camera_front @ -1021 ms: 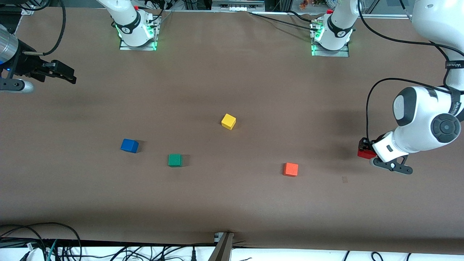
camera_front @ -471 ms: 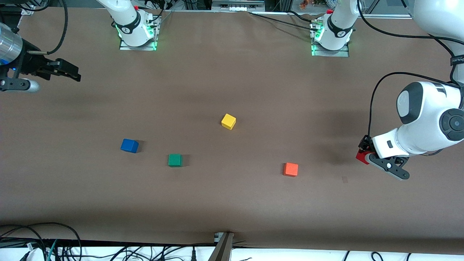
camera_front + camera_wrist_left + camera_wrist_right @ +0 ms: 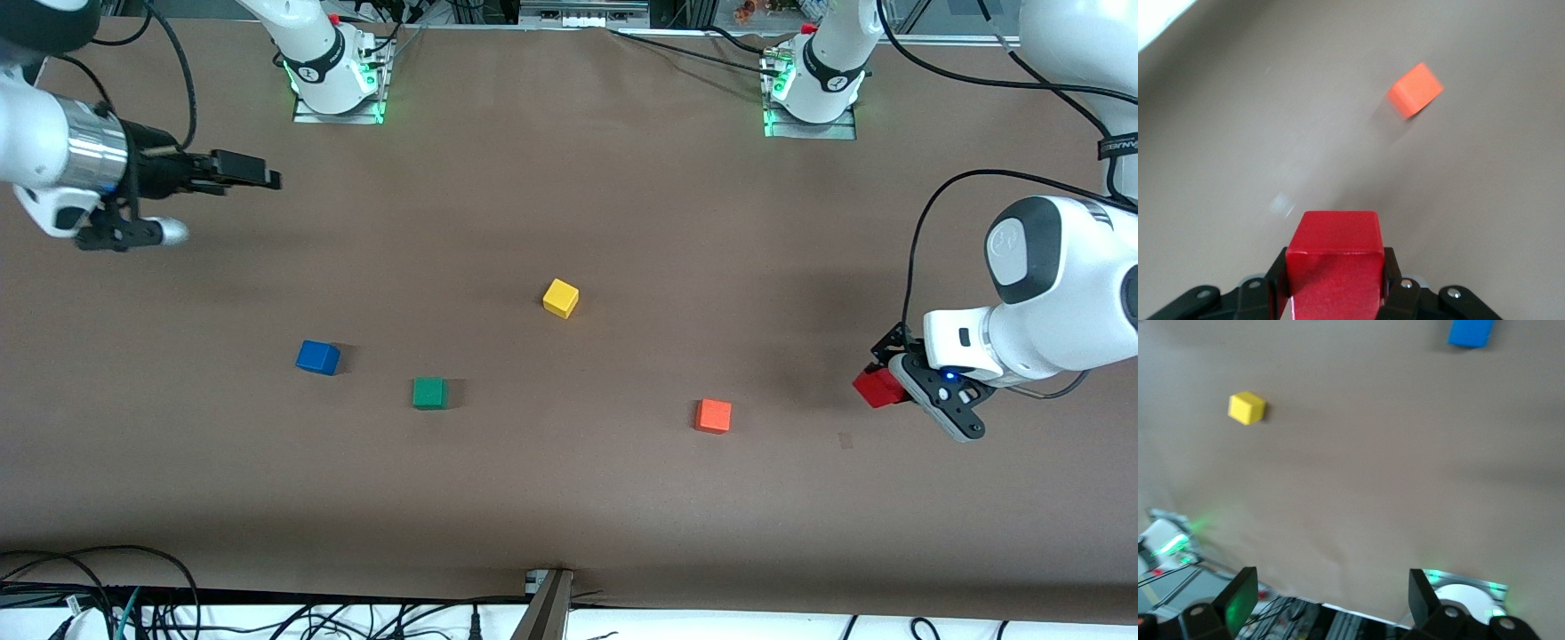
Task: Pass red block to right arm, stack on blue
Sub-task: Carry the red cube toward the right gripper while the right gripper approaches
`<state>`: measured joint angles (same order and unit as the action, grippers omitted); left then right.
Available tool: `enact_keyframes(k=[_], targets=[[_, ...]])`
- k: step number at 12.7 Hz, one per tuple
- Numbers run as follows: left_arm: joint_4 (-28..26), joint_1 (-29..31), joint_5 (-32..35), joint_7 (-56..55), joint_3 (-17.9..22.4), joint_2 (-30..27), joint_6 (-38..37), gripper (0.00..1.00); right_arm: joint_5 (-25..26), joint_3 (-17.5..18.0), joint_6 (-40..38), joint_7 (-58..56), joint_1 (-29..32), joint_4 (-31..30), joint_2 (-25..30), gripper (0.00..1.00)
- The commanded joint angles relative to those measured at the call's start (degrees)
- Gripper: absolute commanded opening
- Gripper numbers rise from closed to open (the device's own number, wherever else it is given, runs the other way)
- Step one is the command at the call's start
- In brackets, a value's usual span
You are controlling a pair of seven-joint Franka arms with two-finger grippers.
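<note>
Clamped between the fingers of the left gripper [image 3: 889, 380]: the red block [image 3: 878, 388], jaws pressed flat on two opposite faces, the leading half of the cube jutting out past the fingertips. Held up off the table [image 3: 569, 498] at the left arm's end, with bare brown surface below the jaws. Probably gripped far back and turned sideways like that to leave free faces for a second gripper to take during the handover.

Ahead of those jaws and lower down, resting on the table: the orange cube [image 3: 1415, 89], well apart from the held block and not to be confused with it.

Right gripper [image 3: 253, 173] up in the air over the right arm's end of the table, jaws wide apart with nothing between them, pointing toward the middle. Likely spread in readiness to receive the block.

Well below and ahead of those open jaws, on the table: the blue cube [image 3: 317, 357], standing free with its top face uncovered, apparently left untouched as the stacking base. Farther out from them, toward the middle: a yellow cube [image 3: 560, 298] and a green cube [image 3: 429, 392], both clear of either gripper.

Handover not yet made; the two grippers well apart.
</note>
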<state>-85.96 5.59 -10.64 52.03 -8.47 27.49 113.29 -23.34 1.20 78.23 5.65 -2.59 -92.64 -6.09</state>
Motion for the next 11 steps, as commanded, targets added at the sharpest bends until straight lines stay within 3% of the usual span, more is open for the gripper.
enact_keyframes(k=[1, 7, 11], targets=[[2.11, 0.21, -9.36, 7.63, -0.49, 0.81, -1.05, 0.0, -10.97, 0.12, 0.69, 0.5, -1.27, 0.18, -5.22, 1.0], [2.2, -0.49, -42.83, 29.15, -0.76, 4.57, -2.28, 0.0, -37.34, 0.12, 18.15, 0.33, -8.56, 0.27, -17.88, 1.0], [11.13, -0.5, -50.78, 41.55, -10.75, 14.94, -2.37, 0.0, -57.74, 0.12, 28.28, -0.63, -13.31, 0.27, -22.11, 1.0]])
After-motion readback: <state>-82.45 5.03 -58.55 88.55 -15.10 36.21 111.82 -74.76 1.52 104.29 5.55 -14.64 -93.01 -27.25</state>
